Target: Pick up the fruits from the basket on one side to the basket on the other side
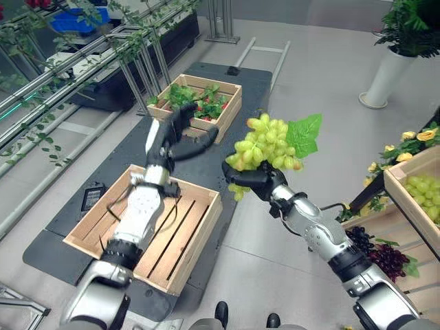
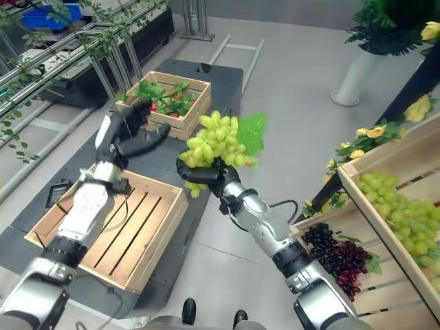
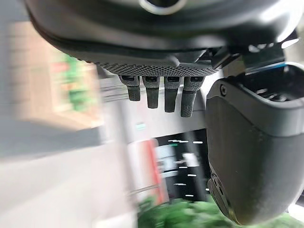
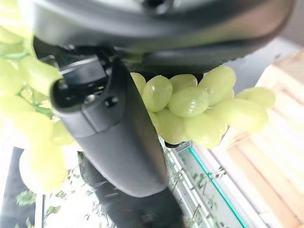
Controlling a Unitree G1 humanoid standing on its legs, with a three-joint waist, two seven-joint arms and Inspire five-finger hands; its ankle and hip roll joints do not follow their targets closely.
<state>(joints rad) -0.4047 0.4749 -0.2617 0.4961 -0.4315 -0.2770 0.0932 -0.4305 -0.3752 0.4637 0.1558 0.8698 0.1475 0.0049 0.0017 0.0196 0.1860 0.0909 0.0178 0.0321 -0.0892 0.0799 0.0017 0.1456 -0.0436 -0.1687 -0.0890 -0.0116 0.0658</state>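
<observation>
My right hand [image 1: 253, 179] is shut on a bunch of green grapes [image 1: 268, 144] with a green leaf, held up in the air to the right of the near wooden crate [image 1: 203, 221], whose slatted floor is bare. In the right wrist view the grapes [image 4: 190, 102] press against the palm and the thumb [image 4: 114, 137] lies across them. My left hand [image 1: 168, 134] hovers above the far edge of that crate, fingers straight, thumb [image 1: 196, 150] pointing toward the grapes. On the right, a slanted crate [image 2: 405, 199] holds more green grapes, with dark grapes [image 2: 337, 254] below.
A second wooden crate [image 1: 230, 103] with leaves and red fruit sits farther back on the dark table [image 1: 227, 155]. Metal rails with vines [image 1: 62, 89] run along the left. A white planter [image 1: 385, 75] stands at the back right, and yellow flowers [image 1: 409, 144] edge the right shelf.
</observation>
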